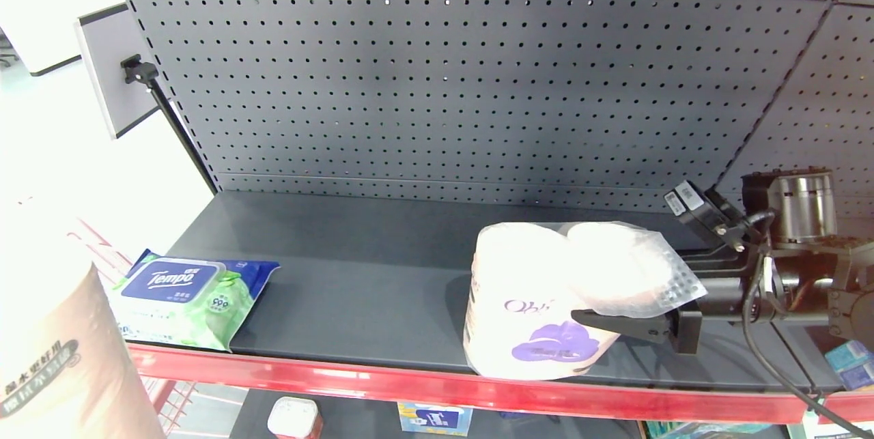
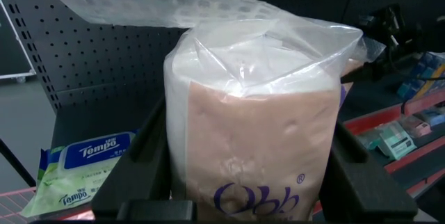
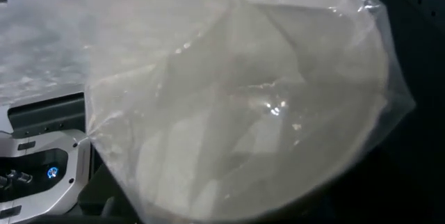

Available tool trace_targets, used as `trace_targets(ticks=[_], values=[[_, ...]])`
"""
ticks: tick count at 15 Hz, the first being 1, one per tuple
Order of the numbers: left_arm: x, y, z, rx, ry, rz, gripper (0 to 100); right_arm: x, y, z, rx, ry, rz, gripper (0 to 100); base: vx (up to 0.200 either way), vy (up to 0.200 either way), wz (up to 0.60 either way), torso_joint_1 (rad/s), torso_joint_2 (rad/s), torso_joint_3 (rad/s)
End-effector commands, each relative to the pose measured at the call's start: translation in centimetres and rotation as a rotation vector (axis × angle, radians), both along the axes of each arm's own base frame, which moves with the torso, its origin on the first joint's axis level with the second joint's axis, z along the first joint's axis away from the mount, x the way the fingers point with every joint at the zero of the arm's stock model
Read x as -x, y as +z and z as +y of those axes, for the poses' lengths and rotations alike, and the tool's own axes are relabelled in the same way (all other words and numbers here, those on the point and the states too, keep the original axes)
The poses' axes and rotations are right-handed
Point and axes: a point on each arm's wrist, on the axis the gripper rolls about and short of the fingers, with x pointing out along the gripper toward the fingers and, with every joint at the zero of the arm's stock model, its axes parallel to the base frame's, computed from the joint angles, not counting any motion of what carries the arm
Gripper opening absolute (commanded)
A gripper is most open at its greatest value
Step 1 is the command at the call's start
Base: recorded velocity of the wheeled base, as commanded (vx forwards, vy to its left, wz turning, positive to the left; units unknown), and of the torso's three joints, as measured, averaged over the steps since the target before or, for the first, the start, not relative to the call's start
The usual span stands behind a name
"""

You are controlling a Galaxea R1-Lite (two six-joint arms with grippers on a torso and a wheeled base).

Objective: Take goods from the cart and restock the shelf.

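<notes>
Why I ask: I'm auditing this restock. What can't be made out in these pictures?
Right wrist view: the white roll pack, close to the camera, hides the shelf under it.
Left wrist view: the pink roll pack hides the shelf's middle.
Head view: that pack is cut off by the left and bottom edges.
Head view: lower-shelf goods are cut by the bottom edge.

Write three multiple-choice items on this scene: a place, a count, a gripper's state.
1. The wipes pack lies: A at the shelf's left front; B on a lower shelf; C in a gripper.
2. Roll packs in view: A one; B two; C four.
3. The right gripper is: A open; B shut on the white roll pack; C shut on the wipes pack.
1 A: beside the red edge, left. 2 B: white one plus tan roll pack. 3 B: fingers clasp it.
</notes>
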Motion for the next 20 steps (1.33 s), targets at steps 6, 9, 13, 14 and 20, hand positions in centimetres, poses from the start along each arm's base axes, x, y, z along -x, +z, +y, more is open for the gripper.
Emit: trace_targets(ticks=[6,9,13,14,20], values=[[0.0,0.0,0.0,0.001,-0.002,0.003,0,0.1,-0.2,0.3,0.004,0.013,0.002,100,0.0,0.0,0.0,0.0,0.0,0.0],[-0.1,-0.1,0.0,0.0,-0.001,0.005,0,0.6,0.0,0.1,0.001,0.004,0.009,100,0.0,0.0,0.0,0.0,0.0,0.0],[0.0,-0.1,0.0,0.001,0.001,0.003,0,2.0,0.3,-1.0,-0.003,-0.026,0.0,100,0.0,0.0,0.0,0.0,0.0,0.0],[0.0,-0.1,0.0,0.001,0.001,0.002,0,2.6,0.4,-1.5,-0.004,-0.04,-0.006,100,0.0,0.0,0.0,0.0,0.0,0.0],[0.0,-0.1,0.0,0.001,0.001,0.005,0,4.7,-0.3,-3.0,0.001,-0.088,0.013,100,0.0,0.0,0.0,0.0,0.0,0.0]])
